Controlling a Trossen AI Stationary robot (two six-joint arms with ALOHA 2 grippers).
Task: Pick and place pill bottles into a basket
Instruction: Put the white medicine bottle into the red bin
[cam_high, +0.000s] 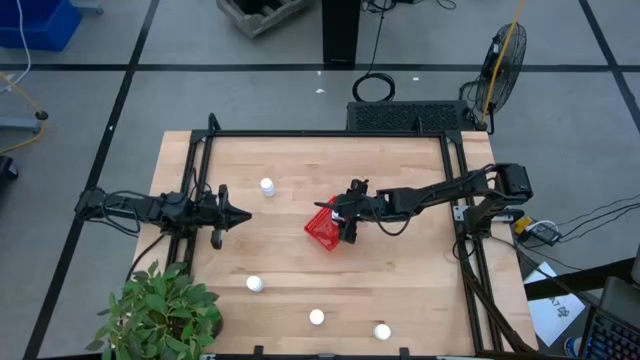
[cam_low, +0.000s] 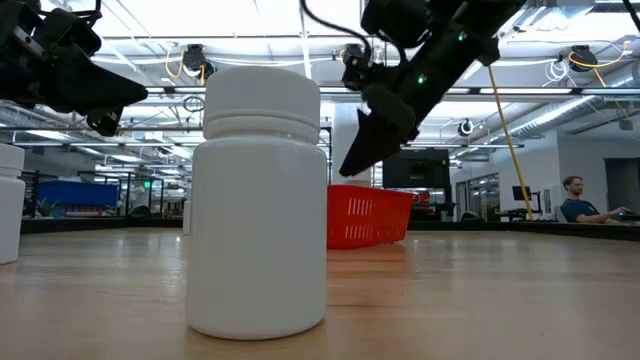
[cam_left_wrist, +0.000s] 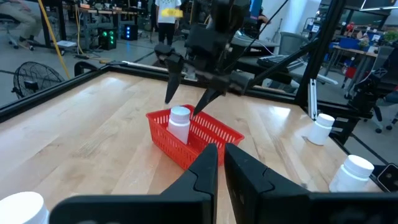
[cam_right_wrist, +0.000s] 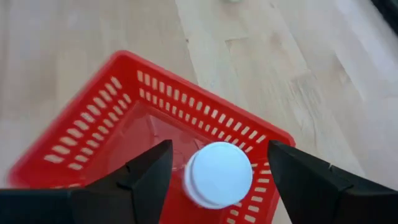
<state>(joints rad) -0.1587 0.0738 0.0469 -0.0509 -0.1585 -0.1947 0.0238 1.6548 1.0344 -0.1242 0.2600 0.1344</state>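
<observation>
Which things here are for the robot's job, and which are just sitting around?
For the job:
- small bright red mesh plastic basket, one white bottle upright inside
- four small white capped pill bottles on the table, e.g.
- right gripper, open above the basket

Just around:
- green leafy plant
- black floor fan
- left gripper, waiting

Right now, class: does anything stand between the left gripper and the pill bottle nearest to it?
Nothing visible does. The left gripper, closed, sits at the table's left side; the nearest bottle stands apart on bare wood. The basket and right gripper lie farther right.
</observation>
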